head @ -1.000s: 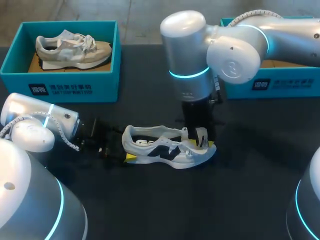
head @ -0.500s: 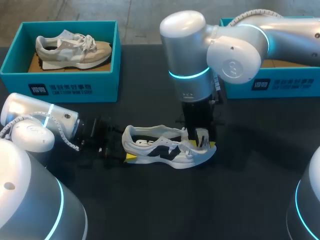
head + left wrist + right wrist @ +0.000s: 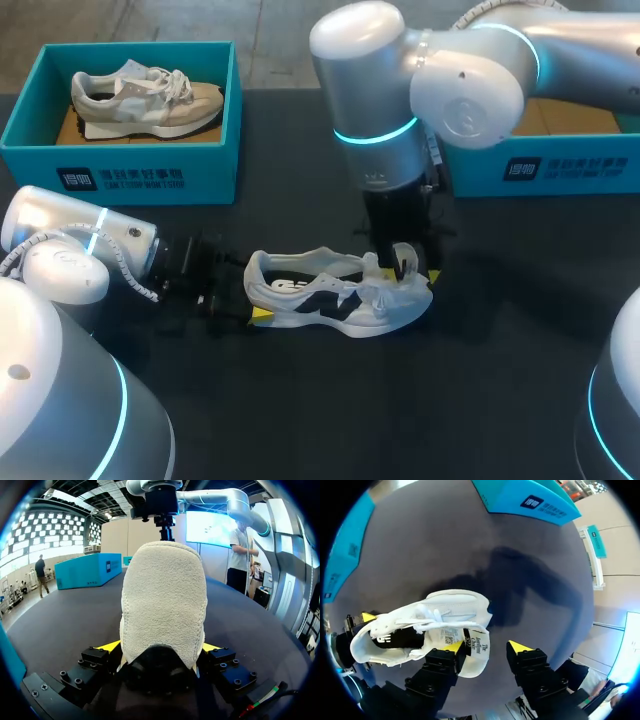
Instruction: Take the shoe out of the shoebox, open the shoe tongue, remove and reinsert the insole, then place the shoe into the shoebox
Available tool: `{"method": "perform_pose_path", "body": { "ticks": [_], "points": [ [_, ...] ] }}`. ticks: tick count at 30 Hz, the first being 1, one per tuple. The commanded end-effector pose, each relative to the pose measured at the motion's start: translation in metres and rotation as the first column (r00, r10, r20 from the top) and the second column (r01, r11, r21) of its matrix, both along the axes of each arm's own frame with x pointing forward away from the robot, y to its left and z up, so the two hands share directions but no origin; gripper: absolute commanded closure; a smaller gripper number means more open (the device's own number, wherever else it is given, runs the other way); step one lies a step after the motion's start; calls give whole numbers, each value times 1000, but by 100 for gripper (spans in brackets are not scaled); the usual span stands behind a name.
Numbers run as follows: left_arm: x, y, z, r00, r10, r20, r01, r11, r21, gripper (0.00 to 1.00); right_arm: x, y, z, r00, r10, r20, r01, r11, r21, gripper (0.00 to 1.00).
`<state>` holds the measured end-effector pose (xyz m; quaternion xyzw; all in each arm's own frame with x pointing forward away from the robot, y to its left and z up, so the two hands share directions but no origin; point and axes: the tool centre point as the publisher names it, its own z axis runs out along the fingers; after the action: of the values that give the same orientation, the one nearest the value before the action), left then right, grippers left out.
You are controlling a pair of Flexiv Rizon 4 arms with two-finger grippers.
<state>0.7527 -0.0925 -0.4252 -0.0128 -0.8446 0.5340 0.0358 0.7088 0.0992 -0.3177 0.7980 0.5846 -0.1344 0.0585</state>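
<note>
Head view and both wrist views: the white-and-black shoe was seen resting on its sole on the dark table, its heel clamped from both sides between the yellow tips of the left gripper. The right gripper was held over the toe end with its fingers spread, the turned-out tongue lying against one finger while the other stood apart from it. A second, beige shoe was contained in the teal shoebox at the table's far left.
</note>
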Motion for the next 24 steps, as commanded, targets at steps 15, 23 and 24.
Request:
{"method": "perform_pose_path", "body": {
  "ticks": [15, 23, 24],
  "points": [
    [3, -3, -5, 1000, 0, 0, 0, 1000, 3, 100, 20, 55, 64, 970, 213, 120, -207, 976, -62, 0],
    [3, -3, -5, 1000, 0, 0, 0, 1000, 3, 100, 29, 86, 79, 852, 508, 128, -501, 861, -86, 0],
    [3, -3, -5, 1000, 0, 0, 0, 1000, 3, 100, 29, 89, 81, 830, 542, 131, -535, 841, -82, 0]
  ]
}}
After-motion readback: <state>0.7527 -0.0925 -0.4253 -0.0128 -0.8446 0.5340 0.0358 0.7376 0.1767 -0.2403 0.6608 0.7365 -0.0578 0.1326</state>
